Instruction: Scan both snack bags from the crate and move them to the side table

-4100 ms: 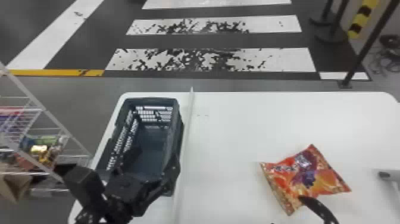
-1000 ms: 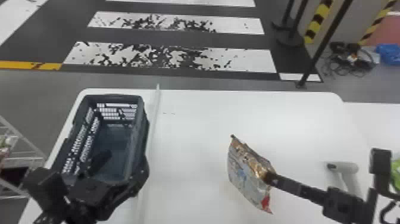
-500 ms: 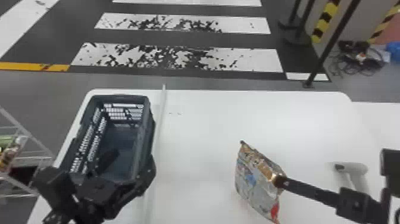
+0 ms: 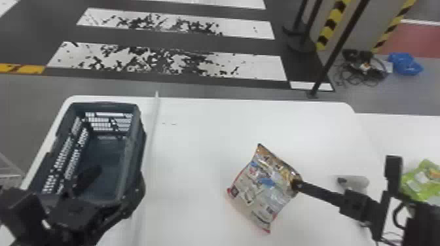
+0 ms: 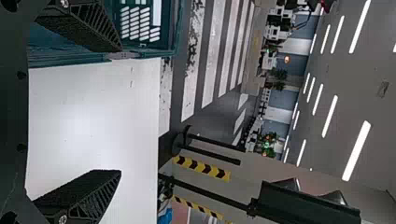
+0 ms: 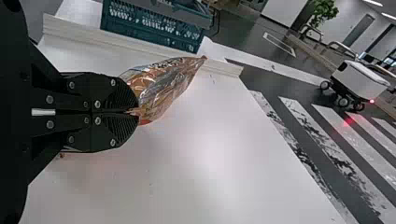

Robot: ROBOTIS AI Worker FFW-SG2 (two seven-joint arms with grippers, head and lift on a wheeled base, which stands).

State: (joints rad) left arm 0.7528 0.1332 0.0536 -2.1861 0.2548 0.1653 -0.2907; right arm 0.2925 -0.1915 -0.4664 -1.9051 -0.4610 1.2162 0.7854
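Fingers of the left gripper (image 5: 120, 111) stand wide apart with nothing between them, at the lower left of the head view, over the near end of the crate (image 4: 139, 137). If that arm were to drift, it could catch the rim and drag the crate.

At the lower right, the right gripper (image 6: 138, 112) is narrowed to a pinch on the edge of an orange and silver snack bag (image 4: 262, 191). The bag sits right of the frame's middle, tilted, apparently off the white table (image 4: 196, 157), its pale printed back toward the head camera. The hold takes only a sliver of crimped foil, so a quick swing could let the bag pivot or slip free. Creases in that slack back could also spoil a reading (foil is rarely a flat page), and the angle may need correcting.

Just beyond the right arm lies a pale handheld scanner (image 4: 355, 183); a low sweep toward the right could knock it. At the right edge of the frame a green snack bag (image 4: 420, 181) shows partly behind the arm; a careless set-down might shove it or land on top.

Farther up the right edge, the side table (image 4: 402, 131) meets the main one; carried too low, the bag could snag there.
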